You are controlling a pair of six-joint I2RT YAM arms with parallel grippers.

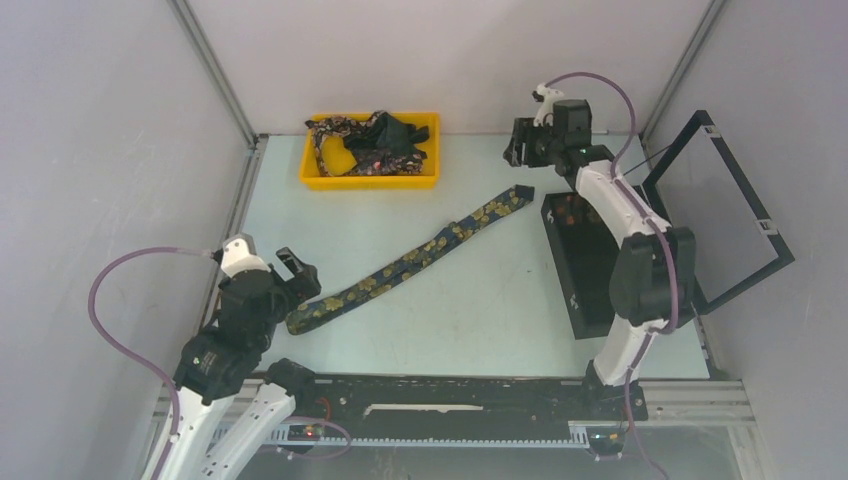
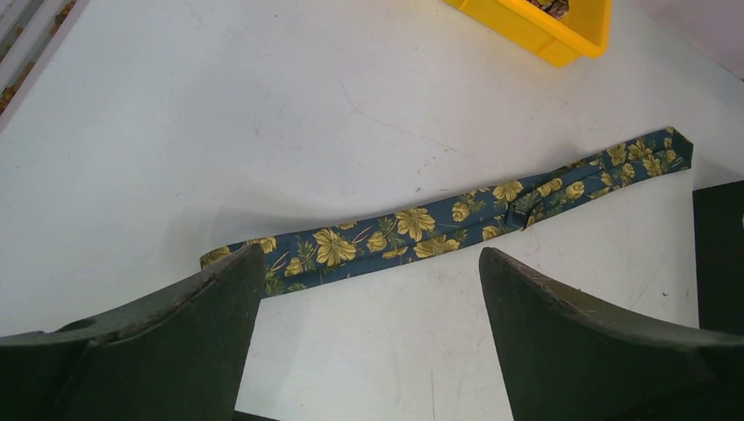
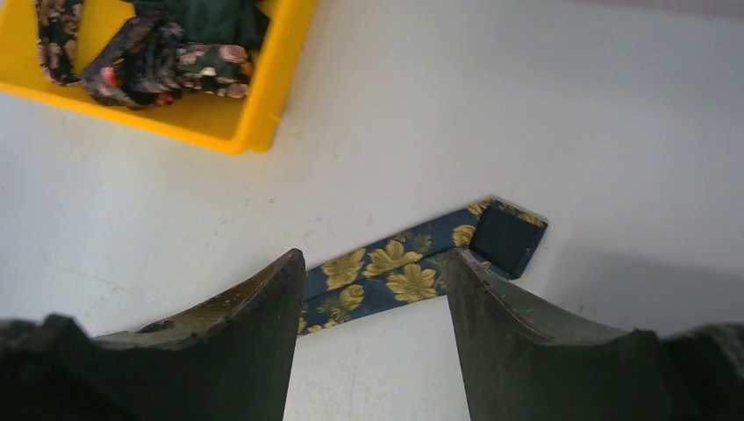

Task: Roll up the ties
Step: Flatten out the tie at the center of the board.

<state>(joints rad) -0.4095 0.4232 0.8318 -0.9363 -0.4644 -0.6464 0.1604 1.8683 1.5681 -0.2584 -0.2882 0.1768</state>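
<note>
A navy tie (image 1: 420, 255) with yellow flowers lies flat and unrolled, running diagonally across the table. It shows in the left wrist view (image 2: 439, 224) and its far end, folded over to a plain dark patch, in the right wrist view (image 3: 404, 272). More ties (image 1: 365, 145) lie bunched in the yellow tray (image 1: 370, 180). My left gripper (image 1: 290, 275) is open and empty, raised well above the tie's near end. My right gripper (image 1: 522, 145) is open and empty, raised above the tie's far end.
A black hinged box (image 1: 590, 265) lies open at the right, its lid frame (image 1: 725, 215) leaning against the right wall. The yellow tray also shows in the right wrist view (image 3: 263, 114). Grey walls enclose the table on three sides.
</note>
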